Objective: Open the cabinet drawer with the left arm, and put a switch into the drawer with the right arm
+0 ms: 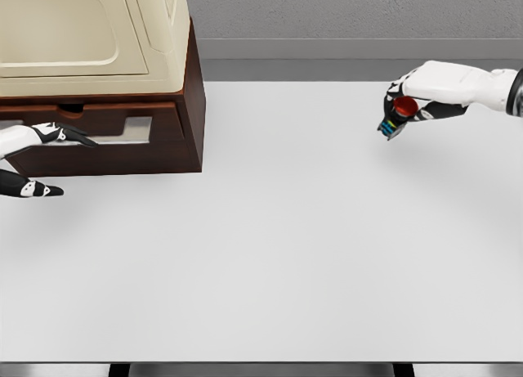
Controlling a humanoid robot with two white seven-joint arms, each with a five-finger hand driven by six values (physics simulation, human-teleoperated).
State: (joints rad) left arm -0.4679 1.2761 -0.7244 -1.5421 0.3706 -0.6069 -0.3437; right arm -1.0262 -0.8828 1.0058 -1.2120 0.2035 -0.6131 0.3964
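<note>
White and bare, a table [270,254] fills most of the head view, with a cabinet [106,74] standing at its far left corner: a cream upper body over a dark brown wooden base. In that base the drawer [122,130] shows as a brown front panel with a pale recessed slot along it; whether it sits flush or slightly drawn out cannot be told from this angle. The left hand [37,156] enters at the left edge, in front of the cabinet's lower part, its fingers spread apart and grasping nothing: the upper fingers [69,134] reach to the right across the drawer front, their dark tips lying at the left end of the slot, though actual contact cannot be confirmed, while the lower digit [41,190] points right just below the cabinet's base, over the table. Well apart from all this, at the far right, the right hand [421,95] comes in from the right edge on a white arm and is held above the table surface. Its fingers are curled and pinched around the switch [396,115], a small dark block with a round red button and blue and green marks at its lower end, which hangs tilted down and to the left from the fingertips.
</note>
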